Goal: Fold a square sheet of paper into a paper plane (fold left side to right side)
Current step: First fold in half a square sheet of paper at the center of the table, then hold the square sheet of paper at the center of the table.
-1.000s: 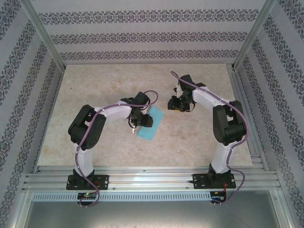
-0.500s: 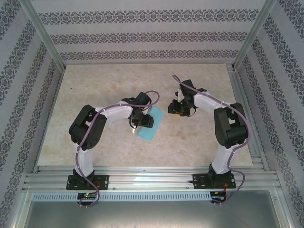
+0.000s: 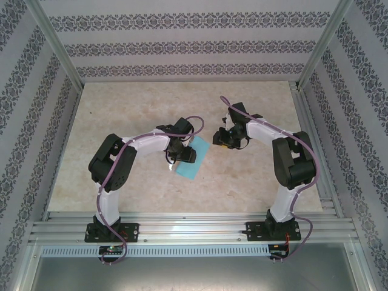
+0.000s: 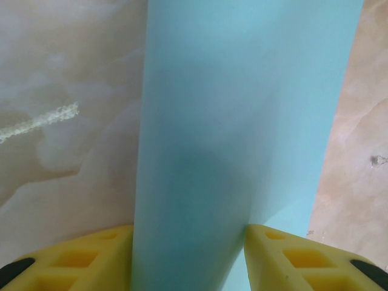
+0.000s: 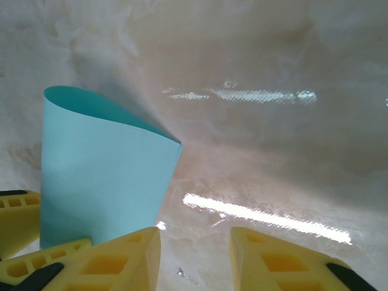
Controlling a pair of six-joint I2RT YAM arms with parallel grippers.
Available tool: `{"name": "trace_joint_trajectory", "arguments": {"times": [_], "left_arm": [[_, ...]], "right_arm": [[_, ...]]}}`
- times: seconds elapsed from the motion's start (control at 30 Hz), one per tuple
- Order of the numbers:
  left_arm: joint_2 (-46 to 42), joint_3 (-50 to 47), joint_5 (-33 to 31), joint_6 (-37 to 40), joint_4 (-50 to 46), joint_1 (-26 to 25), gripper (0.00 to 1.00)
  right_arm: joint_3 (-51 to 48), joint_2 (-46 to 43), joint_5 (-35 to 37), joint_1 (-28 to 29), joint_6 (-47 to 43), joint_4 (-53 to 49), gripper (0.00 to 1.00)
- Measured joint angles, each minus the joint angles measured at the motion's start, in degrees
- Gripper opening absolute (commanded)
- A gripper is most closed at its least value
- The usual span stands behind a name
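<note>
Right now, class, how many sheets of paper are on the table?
1. The blue sheet of paper sits near the middle of the table, one side curled up in the left gripper. A second sheet directly underneath would be hidden.

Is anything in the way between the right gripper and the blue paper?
Nothing visible. Bare table lies between the open right gripper and the curled square sheet of paper, held by the left gripper.

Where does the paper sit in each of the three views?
Top external: paper mid-picture, on the table.
Left wrist: paper fills the middle, running up from between the yellow fingers.
Right wrist: paper curled, at lower left.
Shared landmark: the marbled beige table around it.
</note>
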Motion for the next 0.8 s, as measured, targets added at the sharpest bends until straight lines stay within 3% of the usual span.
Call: {"name": "trace_joint_trajectory", "arguments": {"times": [0.3,0.8], "left_arm": [[0.07,0.00,-0.13,0.02,0.00,0.00,0.49],[0.26,0.33,-0.70,0.22,-0.39,-0.31,0.49]], "right_arm": [[-2.67,0.00,-3.48,2.71,5.64,6.56,0.10],[-2.67,4.26,-4.46,6.14,9.73,11.08,0.09]]}}
